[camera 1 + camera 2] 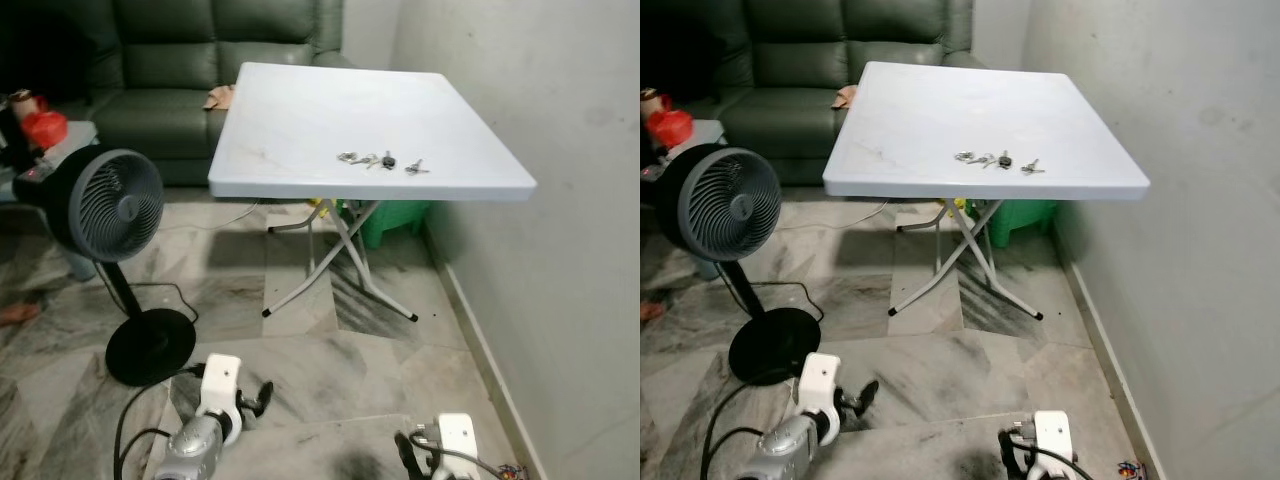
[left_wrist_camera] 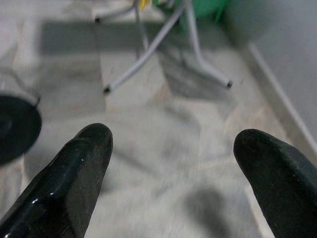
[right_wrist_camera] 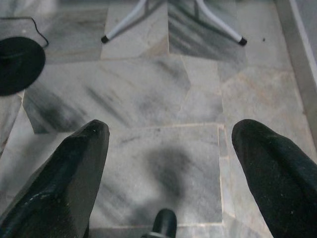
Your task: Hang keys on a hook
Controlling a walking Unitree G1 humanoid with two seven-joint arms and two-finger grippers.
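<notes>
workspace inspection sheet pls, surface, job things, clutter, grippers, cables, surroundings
surface: white folding table, bare apart from the keys
job's things: keys lying flat near the table's front edge; hook: nothing seen
clutter: green bin under the table
grippers: left gripper and right gripper both open, held low over the floor, holding nothing
cables: fan cord looping across the floor
surroundings: black fan to the left, green sofa behind, wall on the right, marble floor

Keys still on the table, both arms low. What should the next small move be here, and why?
Probably step closer to the white table: the keys lie near its front edge, while the left gripper and right gripper hang low over the floor, open and holding nothing. No hook is in sight yet.
</notes>
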